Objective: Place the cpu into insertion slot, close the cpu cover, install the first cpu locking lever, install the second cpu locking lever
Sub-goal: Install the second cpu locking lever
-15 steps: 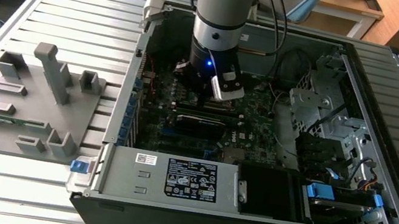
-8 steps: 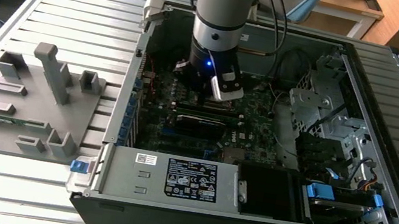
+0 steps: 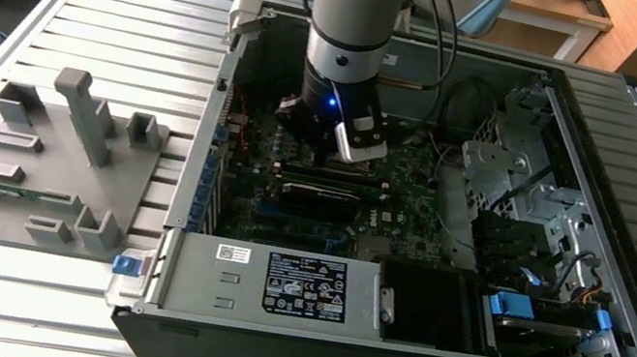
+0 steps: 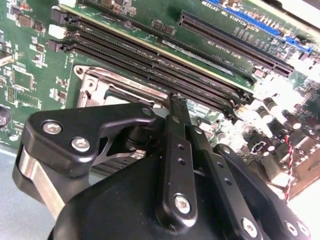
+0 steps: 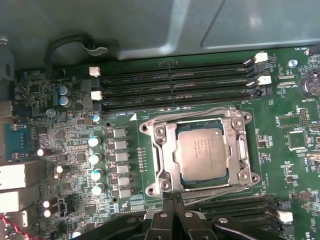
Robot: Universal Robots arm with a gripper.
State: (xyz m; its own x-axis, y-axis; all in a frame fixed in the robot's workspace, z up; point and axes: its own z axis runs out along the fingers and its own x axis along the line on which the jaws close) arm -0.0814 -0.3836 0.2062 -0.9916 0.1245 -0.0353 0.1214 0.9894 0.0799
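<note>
The cpu (image 5: 202,152), a dull silver square, lies flat in the insertion slot (image 5: 159,131) on the green motherboard. The cpu cover (image 5: 167,157), a silver frame plate, lies down around the chip's edges. A thin wire lever (image 5: 190,111) runs along the socket side nearest the memory slots. My gripper (image 5: 172,199) is shut, with its black fingertips together right at the socket's opposite edge and nothing visibly held. In the second wrist view the gripper (image 4: 176,102) tip hovers over the socket's silver frame (image 4: 107,85). In the exterior view the gripper (image 3: 351,145) reaches down into the open computer case.
Long black memory slots (image 5: 175,82) flank the socket, with a row of capacitors (image 5: 95,160) beside it. The case holds a power supply (image 3: 274,279) and a drive cage (image 3: 516,174). A grey fixture plate (image 3: 46,160) lies on the slatted table at the exterior view's left.
</note>
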